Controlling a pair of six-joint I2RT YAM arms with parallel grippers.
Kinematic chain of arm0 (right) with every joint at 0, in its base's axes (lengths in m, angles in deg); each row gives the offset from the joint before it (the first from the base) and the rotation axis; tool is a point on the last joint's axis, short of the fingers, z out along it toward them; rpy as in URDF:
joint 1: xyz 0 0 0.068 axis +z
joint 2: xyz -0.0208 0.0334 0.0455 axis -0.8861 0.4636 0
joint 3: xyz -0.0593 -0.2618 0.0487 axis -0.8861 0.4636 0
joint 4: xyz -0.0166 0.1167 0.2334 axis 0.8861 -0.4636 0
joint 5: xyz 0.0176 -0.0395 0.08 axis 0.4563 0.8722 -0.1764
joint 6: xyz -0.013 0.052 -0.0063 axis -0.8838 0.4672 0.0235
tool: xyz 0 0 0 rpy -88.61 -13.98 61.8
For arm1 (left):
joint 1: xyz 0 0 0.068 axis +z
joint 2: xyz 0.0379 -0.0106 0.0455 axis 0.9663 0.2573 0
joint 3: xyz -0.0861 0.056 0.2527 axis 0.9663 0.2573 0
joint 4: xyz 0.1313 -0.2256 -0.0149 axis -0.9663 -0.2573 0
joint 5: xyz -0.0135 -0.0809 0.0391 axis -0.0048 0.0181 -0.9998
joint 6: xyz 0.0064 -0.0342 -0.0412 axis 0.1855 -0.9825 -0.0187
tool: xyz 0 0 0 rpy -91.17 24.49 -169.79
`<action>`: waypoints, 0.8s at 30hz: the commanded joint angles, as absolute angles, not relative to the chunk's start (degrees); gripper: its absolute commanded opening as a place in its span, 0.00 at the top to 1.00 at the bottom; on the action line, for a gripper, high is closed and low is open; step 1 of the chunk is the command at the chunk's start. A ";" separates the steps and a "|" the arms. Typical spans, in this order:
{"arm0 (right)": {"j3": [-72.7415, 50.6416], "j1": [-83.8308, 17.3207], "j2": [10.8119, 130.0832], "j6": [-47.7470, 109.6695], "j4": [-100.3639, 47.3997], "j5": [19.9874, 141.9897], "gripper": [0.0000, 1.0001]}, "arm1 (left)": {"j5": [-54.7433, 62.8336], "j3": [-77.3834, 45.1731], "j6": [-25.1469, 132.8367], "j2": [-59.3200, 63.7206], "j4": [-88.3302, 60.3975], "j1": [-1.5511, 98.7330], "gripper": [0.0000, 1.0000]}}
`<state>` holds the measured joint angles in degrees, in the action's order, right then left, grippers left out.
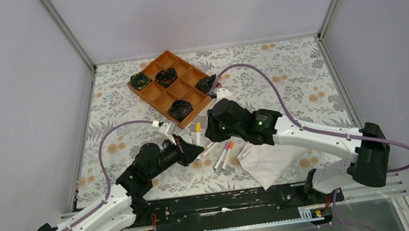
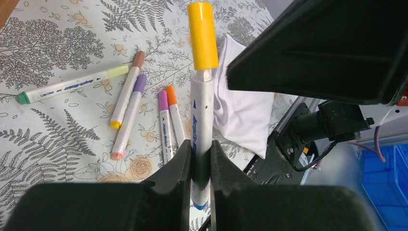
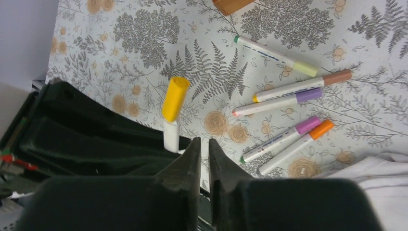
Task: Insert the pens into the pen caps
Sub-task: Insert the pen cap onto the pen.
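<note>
One marker pen point(image 2: 201, 110) stands clamped low between left gripper point(image 2: 202, 153) fingers, yellow cap point(image 2: 202, 36) above them. Right gripper point(image 3: 205, 144) fingers nearly together, empty. Barrel likely light, stiff, slick: grip mid-barrel.

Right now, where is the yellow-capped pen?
The yellow-capped pen stands clamped in the left gripper, near the middle of the top view, with the five loose pens lying close beside it and the white cloth to their right.

Pen point(image 2: 201, 120) upright, yellow cap point(image 2: 202, 36) seemingly seated, other pens point(image 2: 127, 119) flat
</note>
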<state>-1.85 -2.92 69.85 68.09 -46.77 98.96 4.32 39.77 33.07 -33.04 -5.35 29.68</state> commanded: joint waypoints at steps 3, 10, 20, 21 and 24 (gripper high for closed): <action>0.37 -3.72 60.61 66.57 -42.84 98.56 0.65 | 3.43 39.18 33.16 -34.86 -2.14 29.25 1.00; 0.00 -7.78 58.22 66.06 -36.20 88.27 0.40 | 6.48 39.53 34.42 -37.22 -1.45 29.29 1.00; -3.07 -8.30 63.25 66.10 -34.71 85.67 0.36 | 9.77 39.72 35.23 -39.54 -0.60 29.22 1.00; -3.32 -8.26 63.67 66.15 -34.60 85.42 0.37 | 9.85 39.75 35.27 -39.62 -0.51 29.22 1.00; -4.29 -8.31 64.89 66.06 -34.50 84.56 0.38 | 10.26 39.73 35.36 -39.55 -0.23 29.29 1.00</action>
<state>-0.52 -7.93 64.19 66.78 -37.35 86.70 8.58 39.79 34.16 -38.90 -5.11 29.68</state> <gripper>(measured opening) 0.629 0.099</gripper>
